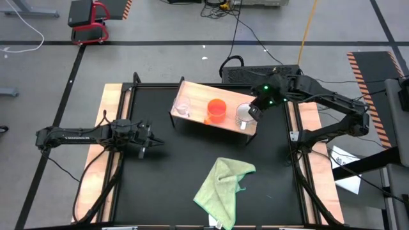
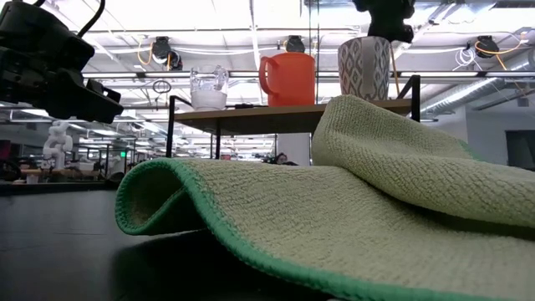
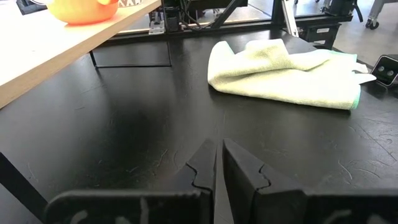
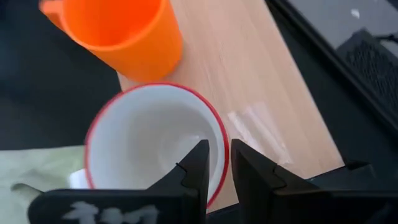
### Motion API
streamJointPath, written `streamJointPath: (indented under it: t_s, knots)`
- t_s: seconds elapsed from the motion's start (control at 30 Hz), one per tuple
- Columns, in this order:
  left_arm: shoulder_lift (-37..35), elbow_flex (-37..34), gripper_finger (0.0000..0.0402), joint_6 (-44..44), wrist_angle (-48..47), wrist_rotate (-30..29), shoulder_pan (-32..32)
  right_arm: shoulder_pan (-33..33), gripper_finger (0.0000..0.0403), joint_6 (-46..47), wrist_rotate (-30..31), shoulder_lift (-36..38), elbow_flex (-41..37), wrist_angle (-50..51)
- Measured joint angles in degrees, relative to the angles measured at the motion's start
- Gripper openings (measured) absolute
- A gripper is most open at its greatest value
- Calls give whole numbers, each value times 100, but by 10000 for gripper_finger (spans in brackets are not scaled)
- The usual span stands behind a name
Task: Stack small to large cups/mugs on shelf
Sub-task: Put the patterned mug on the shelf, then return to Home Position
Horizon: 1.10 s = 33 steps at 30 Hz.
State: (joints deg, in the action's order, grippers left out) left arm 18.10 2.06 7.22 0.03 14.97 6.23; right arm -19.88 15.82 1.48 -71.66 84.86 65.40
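the three vessels are seen in a row on the shelf (image 1: 198, 94): the clear glass cup (image 1: 183, 107) at one end, the orange mug (image 1: 216, 110) in the middle, and the white mug (image 1: 243, 114) at the other end, near the edge of the board. in the low view all three are shown upright on the wood, the glass and the orange mug a little apart, the white mug just beside the orange one.

the right gripper (image 4: 215, 163) is held over the white mug, and its two fingers are placed one on each side of the red-edged rim wall, with only a narrow gap between them. it is judged that the rim is pinched or is just being let go; a firm hold cannot be confirmed from the pictures.

if the mug is being set down, the fingers should be opened only when the base is flat on the wood, and then the gripper should be lifted straight up, so that the rim is not dragged. a sideways pull is to be avoided, because the orange mug is close and the board's edge is near.

the left gripper (image 3: 219, 163) is kept with its fingers almost together, empty, low over the black tabletop (image 1: 185, 160), nearer to the shelf's left end than to the light green cloth (image 1: 223, 182).
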Motion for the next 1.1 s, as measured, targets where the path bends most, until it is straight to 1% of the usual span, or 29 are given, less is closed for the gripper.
streamJointPath:
  t_s: [0.23, 0.33, 0.47, 0.57, 0.67, 0.73, 0.97, 1.1]
  knots:
    - [-1, 1, 31, 0, 1, -1, -1, 0, 59, 30, 0, 589, 0, -179]
    - [-1, 1, 31, 0, 0, -1, -2, 30, 59, -137, 0, 885, 1, -164]
    - [0, 0, 31, -2, -4, -1, 0, 275, 56, -503, 15, 1292, -83, -118]
    - [0, 1, 31, 0, -3, -1, -1, 478, 41, -599, 24, 1648, -364, -424]
    - [0, 0, 31, 0, -2, -1, 0, 751, 13, -737, 39, 2103, -845, -818]
    - [0, 0, 31, -2, -3, -1, 1, 950, 4, -747, 23, 2440, -1255, -1164]
    - [-1, -1, 31, -94, -12, -1, 0, 1648, 1, -135, -1, 3571, -2979, -2034]
    - [0, 0, 31, -41, -37, 1, 0, 2017, 0, 91, -2, 3987, -4001, -2801]
